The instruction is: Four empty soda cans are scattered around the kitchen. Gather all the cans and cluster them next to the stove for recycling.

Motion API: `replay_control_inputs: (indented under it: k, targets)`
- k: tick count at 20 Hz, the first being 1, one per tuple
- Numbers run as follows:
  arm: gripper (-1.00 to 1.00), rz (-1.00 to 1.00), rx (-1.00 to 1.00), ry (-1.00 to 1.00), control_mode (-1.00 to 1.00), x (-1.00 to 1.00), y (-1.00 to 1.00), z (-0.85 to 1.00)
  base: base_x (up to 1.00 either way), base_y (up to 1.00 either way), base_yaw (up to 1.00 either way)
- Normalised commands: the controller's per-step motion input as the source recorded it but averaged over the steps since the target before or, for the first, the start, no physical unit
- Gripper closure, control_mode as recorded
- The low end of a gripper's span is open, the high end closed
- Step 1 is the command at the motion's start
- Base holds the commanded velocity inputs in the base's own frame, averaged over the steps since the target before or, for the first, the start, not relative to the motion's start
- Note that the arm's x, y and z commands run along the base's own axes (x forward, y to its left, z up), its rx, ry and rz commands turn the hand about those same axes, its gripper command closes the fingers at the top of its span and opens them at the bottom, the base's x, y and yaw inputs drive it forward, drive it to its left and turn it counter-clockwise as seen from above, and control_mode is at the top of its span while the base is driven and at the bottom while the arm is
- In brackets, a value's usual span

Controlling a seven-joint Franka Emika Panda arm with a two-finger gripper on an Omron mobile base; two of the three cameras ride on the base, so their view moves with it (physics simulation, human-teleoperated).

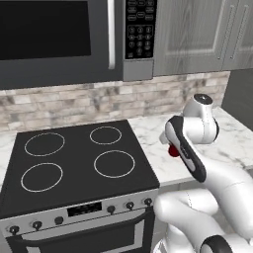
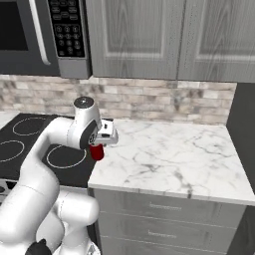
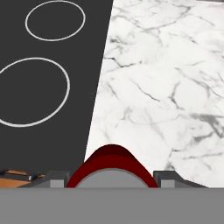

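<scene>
Left base view: stove (image 1: 74,163) fills the left half, black glass top with four white ring burners, steel front with dark knobs (image 1: 129,205) and the oven door below; microwave (image 1: 59,39) hangs above it, its keypad (image 1: 141,27) on the right side. Marble counter (image 1: 232,143) runs to the right of the stove. Arm rises from the lower right and bends over the counter just right of the cooktop edge; a bit of the red can (image 1: 173,151) peeks out beside the arm link, most of it hidden, and the fingers cannot be made out here. Right base view: same scene from the other side, more open counter (image 2: 169,159) visible, grey cabinets (image 2: 159,40) above, brick backsplash (image 2: 174,99). Gripper (image 2: 98,146) points down at the seam between stove (image 2: 30,144) and counter, the red can (image 2: 97,152) hanging upright under the hand, over the counter's left edge right beside the cooktop; whether it touches the surface I cannot tell. Hand view: looks down along the gripper (image 3: 112,180); red can (image 3: 112,168) sits between the two fingertips (image 3: 54,178), pincer clamped on it, silver top facing the camera. Below it the cooktop (image 3: 48,87) with two rings on the left, marble counter (image 3: 166,87) on the right, can roughly over the boundary.
</scene>
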Motion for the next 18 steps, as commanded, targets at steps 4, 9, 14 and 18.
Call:
replay_control_inputs:
  k: [4,9,14,18]
  targets:
    - [1.0,0.0,0.0,0.0,-1.0,0.4,0.06,-0.18,0.0,0.0,0.0]
    - [1.0,0.0,0.0,0.0,-1.0,0.34,0.14,-0.28,0.0,0.0,0.0]
    - [1.0,0.0,0.0,0.0,-1.0,0.36,0.14,-0.13,0.0,0.0,0.0]
    - [1.0,0.0,0.0,0.0,-1.0,0.35,0.0,-0.12,0.0,0.0,0.0]
